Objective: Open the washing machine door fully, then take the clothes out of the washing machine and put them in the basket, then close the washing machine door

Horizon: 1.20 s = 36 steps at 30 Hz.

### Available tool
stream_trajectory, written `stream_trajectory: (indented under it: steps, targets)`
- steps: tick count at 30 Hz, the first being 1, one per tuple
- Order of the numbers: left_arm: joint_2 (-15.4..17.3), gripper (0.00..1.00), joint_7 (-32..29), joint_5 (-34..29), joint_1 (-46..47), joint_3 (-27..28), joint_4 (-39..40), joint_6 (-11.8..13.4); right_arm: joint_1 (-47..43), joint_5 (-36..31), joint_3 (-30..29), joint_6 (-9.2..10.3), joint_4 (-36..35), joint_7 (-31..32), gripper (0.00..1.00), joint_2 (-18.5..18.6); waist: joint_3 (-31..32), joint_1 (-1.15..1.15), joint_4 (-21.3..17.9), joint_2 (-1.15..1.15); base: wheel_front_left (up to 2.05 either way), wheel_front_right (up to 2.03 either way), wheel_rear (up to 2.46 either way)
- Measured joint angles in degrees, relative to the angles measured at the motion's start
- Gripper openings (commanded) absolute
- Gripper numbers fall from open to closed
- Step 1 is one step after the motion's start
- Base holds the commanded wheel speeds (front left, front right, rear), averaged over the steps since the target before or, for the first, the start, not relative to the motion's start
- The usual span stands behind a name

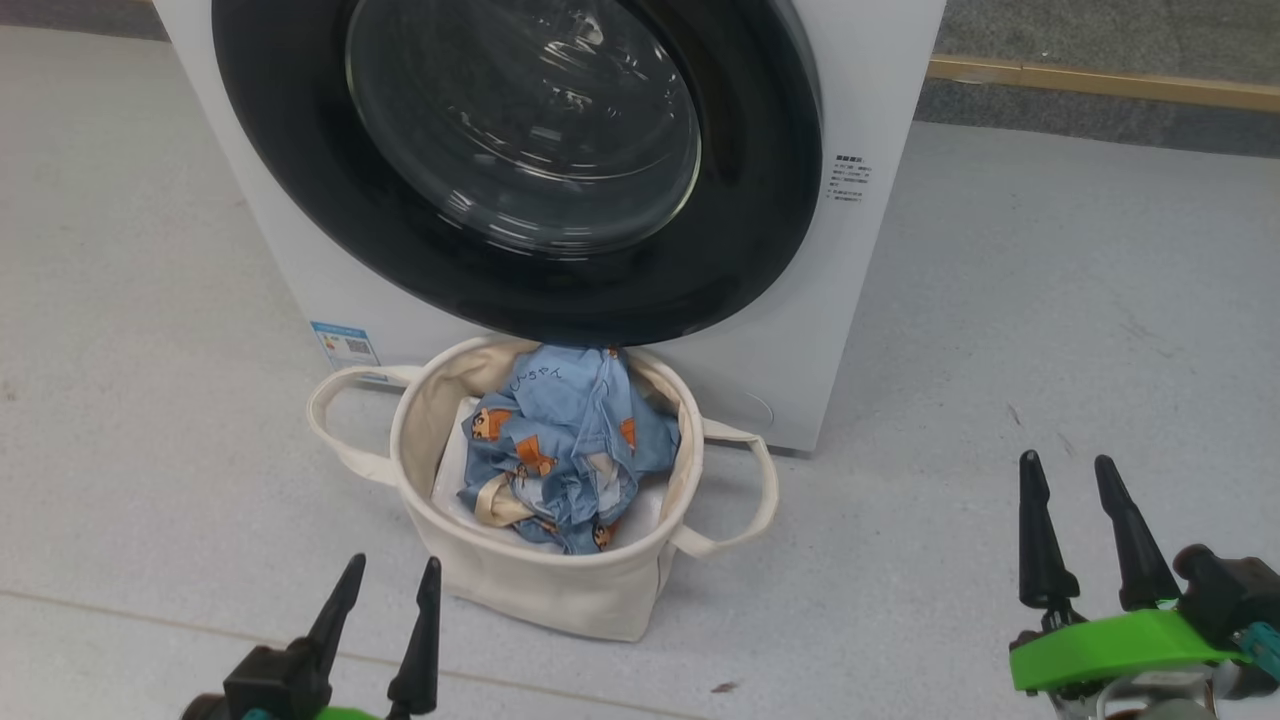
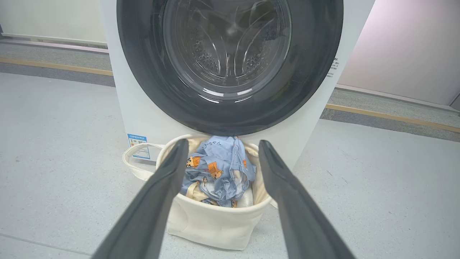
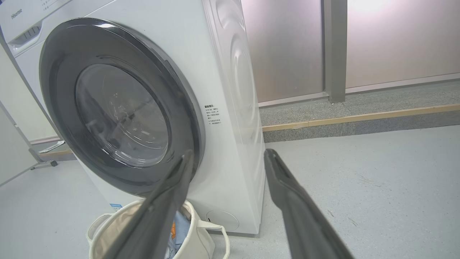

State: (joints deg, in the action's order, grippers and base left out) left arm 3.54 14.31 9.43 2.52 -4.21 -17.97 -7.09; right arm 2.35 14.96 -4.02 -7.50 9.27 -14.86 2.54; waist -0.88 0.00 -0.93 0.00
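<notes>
The washing machine door [image 1: 520, 170], black-rimmed with a glass centre, sat closed on the white washing machine [image 1: 870, 300]. Just in front of it on the floor stood the cream basket [image 1: 560, 590], with the blue printed clothes [image 1: 565, 450] heaped inside. Our left gripper [image 1: 395, 560] and right gripper [image 1: 1066, 458] hovered nearer us, both with fingers apart, holding nothing.

Tapered black jaws, lime-green wrist brackets [image 1: 1110, 645], black mounts [image 1: 1225, 590]

"hisense" brand name on washing machine [image 3: 224, 144] top corner
</notes>
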Motion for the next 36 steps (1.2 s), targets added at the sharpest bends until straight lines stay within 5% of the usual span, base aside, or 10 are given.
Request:
stream_trajectory:
  steps: [35,36]
  targets:
    - [-0.22,1.00,0.00,1.23,0.00,-0.11,-0.56,-0.02,0.01,0.03,0.04,0.00,0.67,0.00,1.00,0.00,0.15,0.00,0.46,0.00,0.00,0.00,0.00]
    - [-0.23,0.00,-0.01,1.15,-0.02,-0.09,0.10,0.01,0.01,-0.05,0.05,0.00,0.77,0.00,0.00,-0.01,0.18,0.00,0.48,0.00,0.00,0.00,0.00]
